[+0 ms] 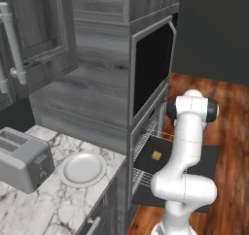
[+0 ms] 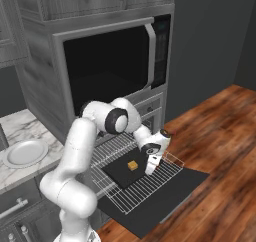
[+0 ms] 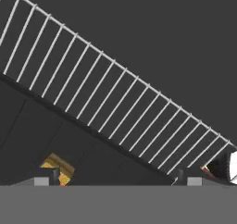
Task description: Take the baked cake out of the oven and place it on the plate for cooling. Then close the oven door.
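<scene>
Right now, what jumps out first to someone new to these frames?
The white arm bends low over the pulled-out wire rack, with its gripper hanging just right of the small golden-brown cake on the dark tray. The oven door lies folded down flat over the wood floor. To the left, a bare white plate sits on the marble counter beside a grey toaster.

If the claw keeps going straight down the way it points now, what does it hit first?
Most likely the wire rack just beside the dark tray, not the cake. The claw points down at the rack to the cake's right; exact depth is unclear.
</scene>
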### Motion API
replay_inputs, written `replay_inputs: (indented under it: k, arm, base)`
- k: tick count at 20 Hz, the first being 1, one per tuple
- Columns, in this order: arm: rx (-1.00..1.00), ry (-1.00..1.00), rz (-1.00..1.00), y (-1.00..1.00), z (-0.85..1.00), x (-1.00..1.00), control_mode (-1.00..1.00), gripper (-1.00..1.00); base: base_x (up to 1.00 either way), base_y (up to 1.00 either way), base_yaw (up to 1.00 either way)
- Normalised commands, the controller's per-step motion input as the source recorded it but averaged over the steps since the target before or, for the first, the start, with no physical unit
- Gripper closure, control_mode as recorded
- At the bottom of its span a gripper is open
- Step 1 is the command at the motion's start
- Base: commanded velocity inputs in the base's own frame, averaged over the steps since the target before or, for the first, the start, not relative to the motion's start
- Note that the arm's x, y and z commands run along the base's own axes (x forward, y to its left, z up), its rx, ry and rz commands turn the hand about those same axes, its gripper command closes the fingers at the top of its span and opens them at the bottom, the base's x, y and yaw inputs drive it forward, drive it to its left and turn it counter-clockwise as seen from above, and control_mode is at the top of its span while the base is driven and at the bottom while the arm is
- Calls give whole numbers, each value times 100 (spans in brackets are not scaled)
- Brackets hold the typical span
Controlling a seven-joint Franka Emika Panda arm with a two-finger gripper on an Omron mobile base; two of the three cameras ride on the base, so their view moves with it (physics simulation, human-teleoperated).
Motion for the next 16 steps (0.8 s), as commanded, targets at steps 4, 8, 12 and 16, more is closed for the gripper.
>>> replay_inputs:
  k: [4, 8, 12, 16]
  arm:
    - [0, -61, -5, 28, 22, -59, -100, -100]
    - [3, -26, -1, -6, 74, -11, -100, -100]
    - [22, 11, 0, -3, 37, 45, -100, -100]
    - [43, 39, 4, -25, 17, 54, -100, -100]
  base:
    - [0, 0, 0]
    - [0, 0, 0]
    - [0, 0, 0]
    - [0, 0, 0]
